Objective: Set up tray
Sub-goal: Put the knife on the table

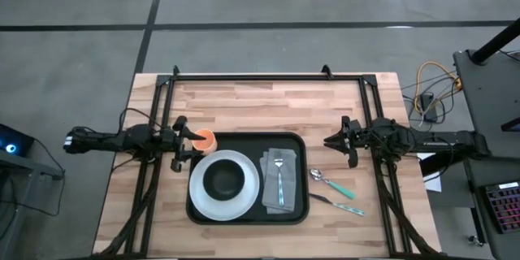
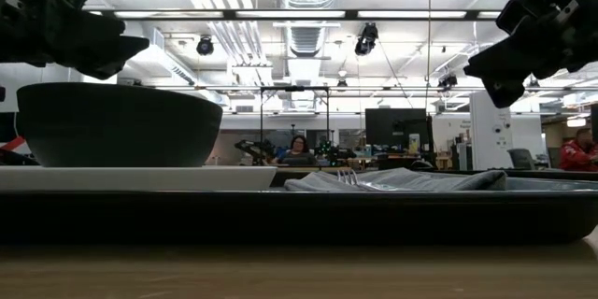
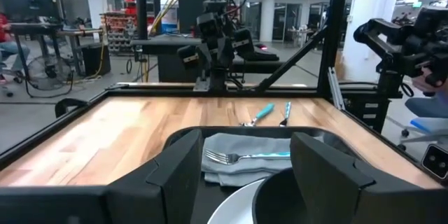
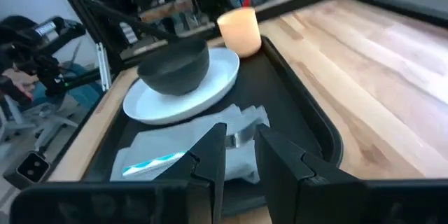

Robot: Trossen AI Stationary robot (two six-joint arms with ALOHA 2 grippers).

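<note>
Left gripper [image 1: 180, 140] at the tray's far-left corner, jaws half open, holding nothing; orange cup [image 1: 204, 140] just beside it, on the tray's corner. Tray [image 1: 301, 210] sits mid-table toward the near edge. On it: white plate [image 1: 244, 199] with dark bowl [image 1: 223, 179] at left, grey napkin [image 1: 280, 197] with fork [image 1: 279, 175] at right. A spoon and a knife [image 1: 335, 185] on bare wood off the tray's right edge. Right gripper [image 1: 335, 141] hovers past the tray's far-right corner, fingers [image 4: 210, 155] narrowly parted, empty.
</note>
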